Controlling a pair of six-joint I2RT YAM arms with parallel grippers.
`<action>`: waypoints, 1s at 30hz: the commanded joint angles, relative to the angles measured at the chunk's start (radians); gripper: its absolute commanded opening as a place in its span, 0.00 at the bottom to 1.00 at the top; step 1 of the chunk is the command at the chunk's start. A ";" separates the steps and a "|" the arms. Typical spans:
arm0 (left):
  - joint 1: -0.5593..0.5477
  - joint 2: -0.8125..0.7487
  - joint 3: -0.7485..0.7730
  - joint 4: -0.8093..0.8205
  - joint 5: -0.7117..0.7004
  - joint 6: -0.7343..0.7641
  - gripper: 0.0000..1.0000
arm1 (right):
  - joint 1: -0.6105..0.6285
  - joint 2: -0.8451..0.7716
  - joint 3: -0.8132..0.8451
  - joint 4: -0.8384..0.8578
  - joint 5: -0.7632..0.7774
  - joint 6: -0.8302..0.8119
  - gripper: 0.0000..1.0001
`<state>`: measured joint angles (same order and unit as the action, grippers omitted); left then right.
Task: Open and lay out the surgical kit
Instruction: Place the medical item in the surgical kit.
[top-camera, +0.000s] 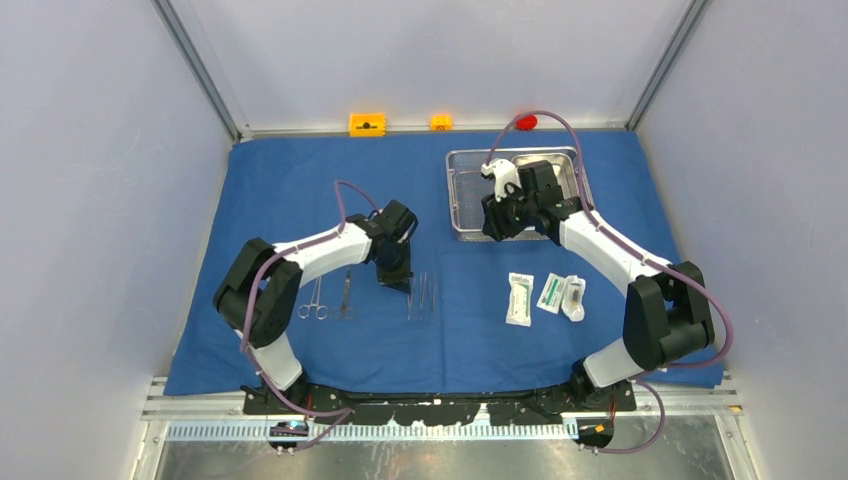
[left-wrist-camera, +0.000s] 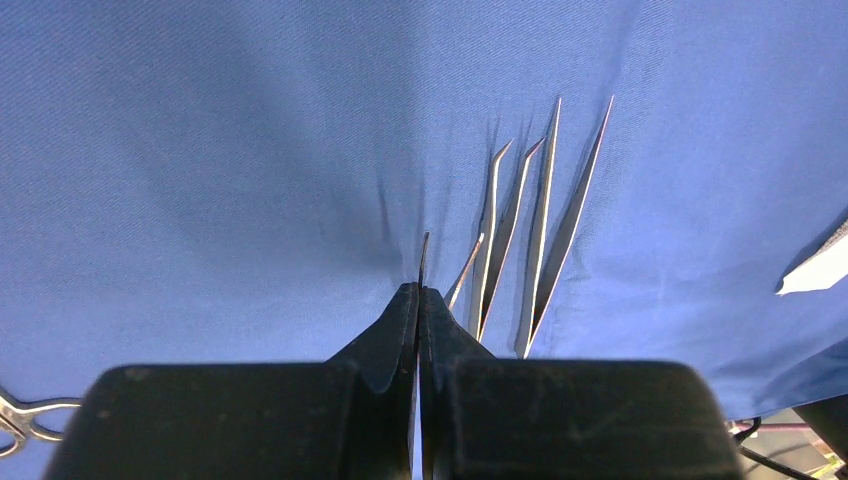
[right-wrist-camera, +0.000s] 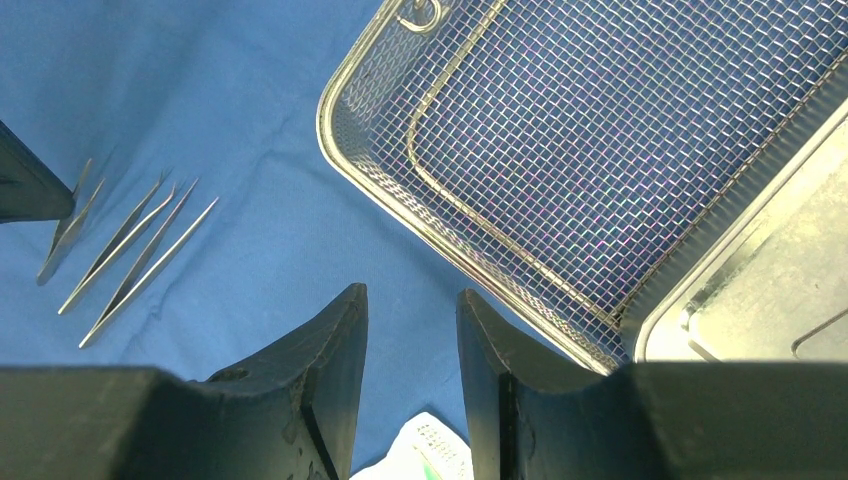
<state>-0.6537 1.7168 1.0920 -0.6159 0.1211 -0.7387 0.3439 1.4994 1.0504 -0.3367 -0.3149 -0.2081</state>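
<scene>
The blue cloth (top-camera: 290, 190) lies spread flat. My left gripper (top-camera: 395, 283) (left-wrist-camera: 420, 288) is shut on slim tweezers (left-wrist-camera: 424, 252), whose tip pokes out edge-on just over the cloth. Two more tweezers (left-wrist-camera: 545, 225) (top-camera: 428, 297) (right-wrist-camera: 140, 260) lie right of it. Scissors and forceps (top-camera: 328, 298) lie to its left. The wire-mesh basket (top-camera: 462, 195) (right-wrist-camera: 520, 150) sits at the back right, with a steel tray (right-wrist-camera: 770, 300) at its far side. My right gripper (top-camera: 497, 228) (right-wrist-camera: 410, 295) hangs open and empty over the cloth by the basket's near corner. Three white packets (top-camera: 545, 296) (right-wrist-camera: 425, 455) lie below it.
Two orange blocks (top-camera: 367, 124) (top-camera: 441, 122) and a red block (top-camera: 526, 122) sit on the back ledge beyond the cloth. Grey walls close in left, right and behind. A packet's white corner (left-wrist-camera: 815, 270) shows at the right of the left wrist view.
</scene>
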 joint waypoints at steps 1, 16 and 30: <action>-0.004 0.003 0.012 -0.007 0.016 -0.037 0.00 | -0.005 0.001 0.005 0.011 0.008 -0.012 0.43; 0.020 0.009 -0.016 0.005 0.013 -0.055 0.00 | -0.010 0.005 0.003 0.013 0.005 -0.014 0.43; 0.025 0.020 -0.015 0.025 0.035 -0.056 0.00 | -0.010 0.004 0.001 0.014 0.007 -0.019 0.43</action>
<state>-0.6342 1.7317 1.0763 -0.6155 0.1413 -0.7853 0.3378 1.4994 1.0504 -0.3378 -0.3145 -0.2115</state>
